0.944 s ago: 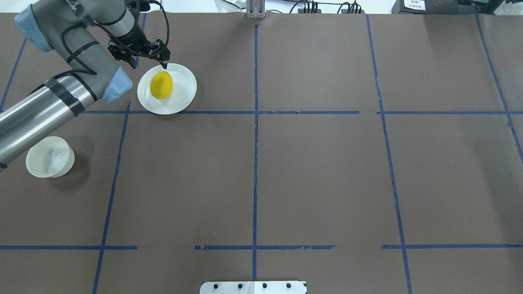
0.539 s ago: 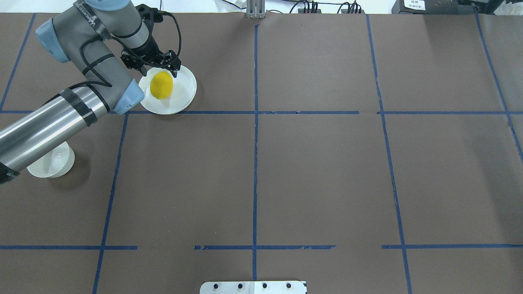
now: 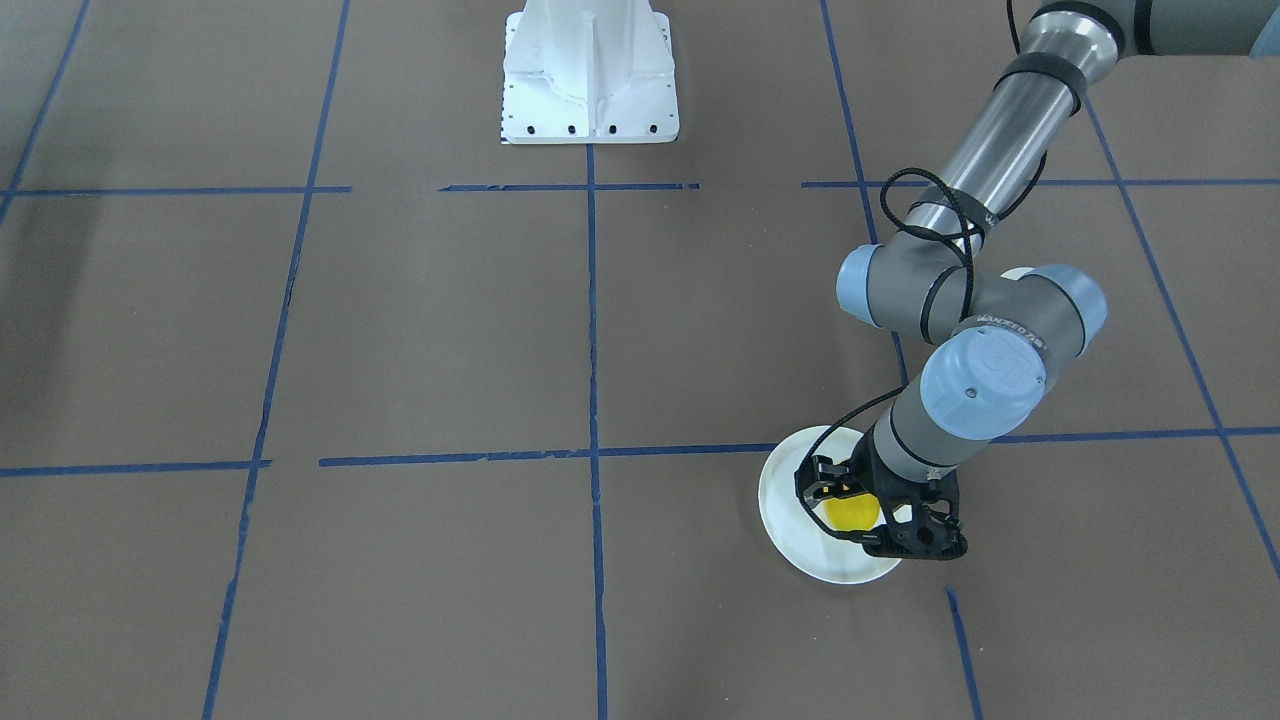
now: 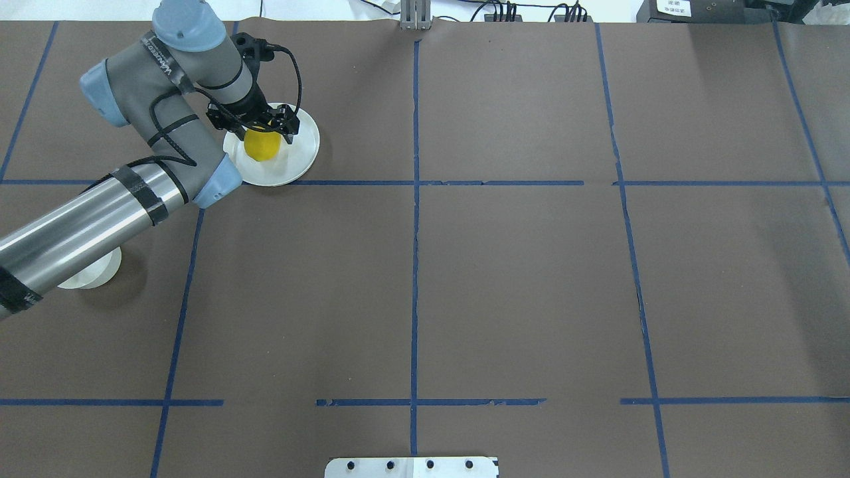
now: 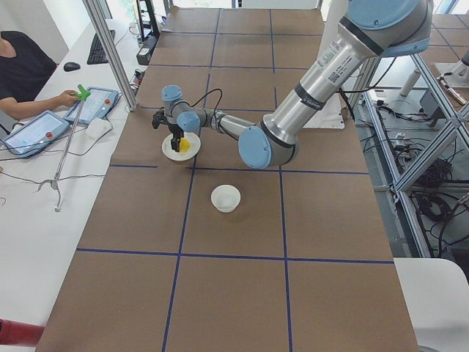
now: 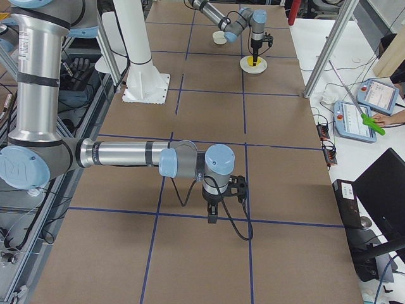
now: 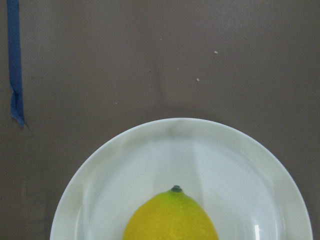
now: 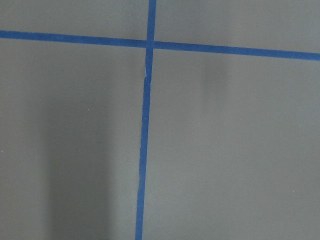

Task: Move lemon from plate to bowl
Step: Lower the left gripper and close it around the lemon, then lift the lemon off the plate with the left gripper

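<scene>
Lemon [image 4: 261, 149], a smooth bright yellow oval with a tiny dark green tip, lies on the plate between the spread fingers of the left gripper. The table [image 4: 505, 279] is the largest thing, a flat top under a matte brown sheet crossed by blue tape lines [image 4: 414, 199]. The left arm [image 4: 80, 212], a polished metal tube with grey joints and pale blue caps, reaches toward 11 o'clock in the overhead view. The right arm [image 6: 120, 154], of the same build, hangs low over bare table. The plate [image 4: 302, 156] is a flat, round, glossy white disc with a low rim, at 10 o'clock on the table. The bowl [image 5: 226, 198], deep, round and off-white, sits well apart from it at 8 o'clock, half hidden under the left arm from overhead. On the plate the lemon rests toward 9 o'clock. The left gripper [image 3: 866, 514] points down over it, jaws open, its black fingers [image 3: 818, 476] on either side of the fruit; whether they touch it I cannot tell. The right gripper [image 6: 211, 215] points down at the table, and I cannot tell whether it is open.
</scene>
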Motion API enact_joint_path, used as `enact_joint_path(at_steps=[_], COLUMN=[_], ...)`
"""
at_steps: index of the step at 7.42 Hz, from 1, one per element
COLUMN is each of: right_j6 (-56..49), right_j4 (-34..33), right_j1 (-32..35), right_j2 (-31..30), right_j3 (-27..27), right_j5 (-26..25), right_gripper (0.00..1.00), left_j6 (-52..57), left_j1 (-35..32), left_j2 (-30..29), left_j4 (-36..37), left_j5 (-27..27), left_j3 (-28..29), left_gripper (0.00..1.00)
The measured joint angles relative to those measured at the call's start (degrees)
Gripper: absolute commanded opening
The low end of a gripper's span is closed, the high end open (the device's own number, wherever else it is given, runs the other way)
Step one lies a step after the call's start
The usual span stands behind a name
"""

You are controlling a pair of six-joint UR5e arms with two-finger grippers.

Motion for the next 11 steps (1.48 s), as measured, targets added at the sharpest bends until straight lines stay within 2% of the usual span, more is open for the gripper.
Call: enact_joint_path(at_steps=[1,2,3,5,7,9,11], right_j6=[0.0,0.0,0.0,0.0,0.0,0.0,0.0], right_j4=[0.0,0.0,0.0,0.0,0.0,0.0,0.0], right_j1=[0.0,0.0,0.0,0.0,0.0,0.0,0.0], right_j2=[0.0,0.0,0.0,0.0,0.0,0.0,0.0], right_j3=[0.0,0.0,0.0,0.0,0.0,0.0,0.0], right_j5=[0.0,0.0,0.0,0.0,0.0,0.0,0.0], right_gripper=[1.0,1.0,1.0,1.0,1.0,1.0,1.0], left_j6=[-0.09,-0.08,0.07,0.47,0.69,0.76,0.82], left_j1=[0.29,0.38,0.28,-1.08,-3.72,-5.12,-5.72], left_j2=[0.04,0.15,0.25,0.28,1.53,8.39,17.24], left_j4=[-0.99,-1.47,-1.69,-1.71,-0.2,2.27,8.64], left_j5=[0.28,0.38,0.4,0.23,-1.31,-2.67,-2.85], left_j3=[0.72,1.06,1.14,0.66,-3.12,-13.26,-27.2], left_gripper=[0.41,0.12,0.0,0.0,0.0,0.0,0.0])
